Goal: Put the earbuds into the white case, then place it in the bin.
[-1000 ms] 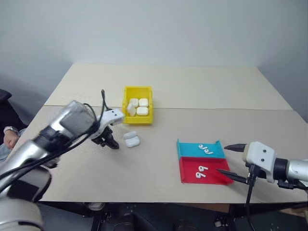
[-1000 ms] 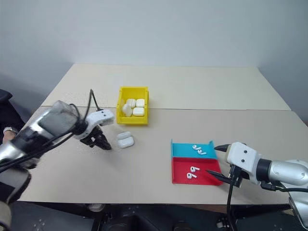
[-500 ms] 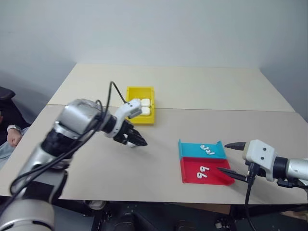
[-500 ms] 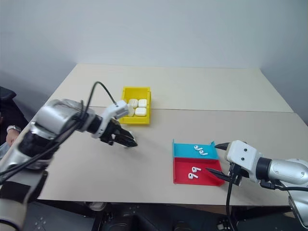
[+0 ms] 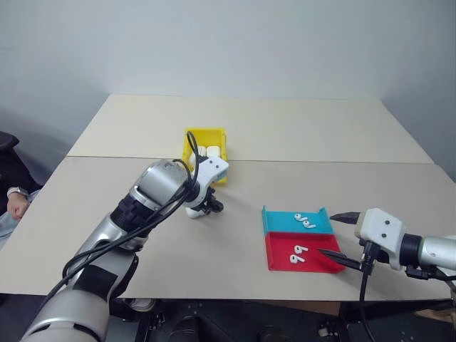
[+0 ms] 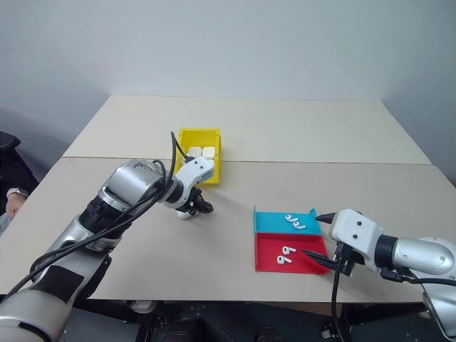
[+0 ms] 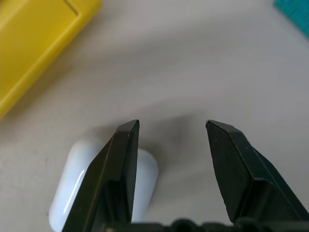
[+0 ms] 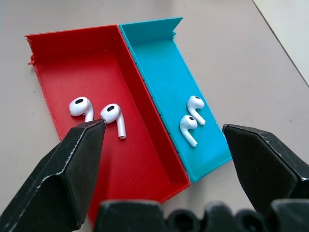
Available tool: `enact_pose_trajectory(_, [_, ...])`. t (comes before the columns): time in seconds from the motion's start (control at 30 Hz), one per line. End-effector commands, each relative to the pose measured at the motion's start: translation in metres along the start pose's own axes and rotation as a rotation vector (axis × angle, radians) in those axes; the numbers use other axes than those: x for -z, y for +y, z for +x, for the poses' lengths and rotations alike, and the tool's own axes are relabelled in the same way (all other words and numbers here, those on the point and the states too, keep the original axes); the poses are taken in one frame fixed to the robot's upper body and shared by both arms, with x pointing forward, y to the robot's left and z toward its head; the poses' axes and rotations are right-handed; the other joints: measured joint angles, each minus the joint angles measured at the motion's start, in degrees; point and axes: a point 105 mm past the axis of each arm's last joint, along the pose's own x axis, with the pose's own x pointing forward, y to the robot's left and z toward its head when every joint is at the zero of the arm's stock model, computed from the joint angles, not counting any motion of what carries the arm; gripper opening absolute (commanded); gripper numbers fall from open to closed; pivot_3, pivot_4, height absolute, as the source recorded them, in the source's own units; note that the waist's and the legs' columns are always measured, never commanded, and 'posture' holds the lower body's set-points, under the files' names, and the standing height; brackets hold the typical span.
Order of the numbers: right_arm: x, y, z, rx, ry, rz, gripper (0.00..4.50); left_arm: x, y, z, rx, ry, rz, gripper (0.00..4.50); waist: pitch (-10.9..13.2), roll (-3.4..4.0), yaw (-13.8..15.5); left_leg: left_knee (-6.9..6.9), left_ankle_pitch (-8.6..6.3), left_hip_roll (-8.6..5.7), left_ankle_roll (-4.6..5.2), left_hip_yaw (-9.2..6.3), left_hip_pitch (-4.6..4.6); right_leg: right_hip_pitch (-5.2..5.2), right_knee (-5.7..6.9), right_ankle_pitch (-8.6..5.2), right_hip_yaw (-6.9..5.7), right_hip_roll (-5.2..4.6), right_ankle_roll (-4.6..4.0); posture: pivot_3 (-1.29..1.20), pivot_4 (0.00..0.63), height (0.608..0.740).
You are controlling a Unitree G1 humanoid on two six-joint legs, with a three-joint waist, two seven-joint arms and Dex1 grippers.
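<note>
One swing brought our left hand point(image 7: 171, 125) down beside the small glossy white pebble case point(image 7: 145, 176), fingers parted, nothing gripped yet; our right hand point(image 8: 164, 130) gapes empty over the tiny white earbuds point(image 8: 110, 112)

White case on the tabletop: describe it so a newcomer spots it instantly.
On the beige table, find the yellow bin near the centre seam. The white case lies on the tabletop just in front of it, by the left claw. Unlike the other cases, it sits outside the bin.

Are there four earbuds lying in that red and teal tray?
Yes, two earbuds lie in the tray's red half, two in the teal.
</note>
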Motion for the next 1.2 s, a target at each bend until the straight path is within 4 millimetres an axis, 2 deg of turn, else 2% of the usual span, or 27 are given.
enact_pose_trajectory(0.03, [-0.008, -0.004, -0.001, 0.024, -0.013, -0.031, 4.5, 0.003, 0.004, -0.006, -0.047, 0.017, 0.073, 2.37, 0.0, 0.01, 0.0, 0.0, 0.0, 0.0, 0.0, 0.0, 0.0, 0.01, 0.0, 0.0, 0.0, 0.0, 0.0, 0.0, 0.15, 0.74])
enact_pose_trajectory(0.4, [-0.004, -0.004, 0.0, 0.011, 0.007, -0.042, 4.5, 0.035, 0.013, -0.026, -0.048, 0.089, 0.098, 2.37, 0.0, 0.01, -0.2, 0.0, 0.0, 0.01, 0.0, 0.01, 0.01, 0.0, 0.0, 0.0, 0.0, 0.0, 0.0, 0.0, 0.15, 0.74])
enact_pose_trajectory(0.73, [-0.003, -0.007, 0.003, 0.006, 0.016, -0.054, 4.5, 0.061, 0.011, -0.05, 0.015, 0.142, 0.129, 2.37, 0.0, 0.01, 0.2, -0.02, 0.0, 0.01, 0.0, 0.01, 0.0, -0.02, -0.01, 0.0, 0.0, 0.0, 0.0, 0.0, 0.15, 0.74])
enact_pose_trajectory(1.03, [0.0, -0.009, 0.005, 0.005, 0.022, -0.055, 4.5, 0.06, 0.006, -0.059, 0.049, 0.124, 0.142, 2.37, 0.0, 0.01, 0.5, -0.01, 0.0, 0.01, 0.0, 0.01, 0.0, 0.0, -0.01, 0.0, -0.02, 0.0, 0.0, 0.0, 0.15, 0.74])
enact_pose_trajectory(1.2, [0.001, -0.01, 0.005, 0.005, 0.032, -0.057, 4.5, 0.075, 0.015, -0.061, 0.036, 0.165, 0.127, 2.37, 0.0, 0.01, 0.3, -0.02, 0.0, 0.01, 0.0, 0.02, 0.0, -0.02, -0.01, 0.0, 0.0, 0.0, 0.0, 0.0, 0.15, 0.74])
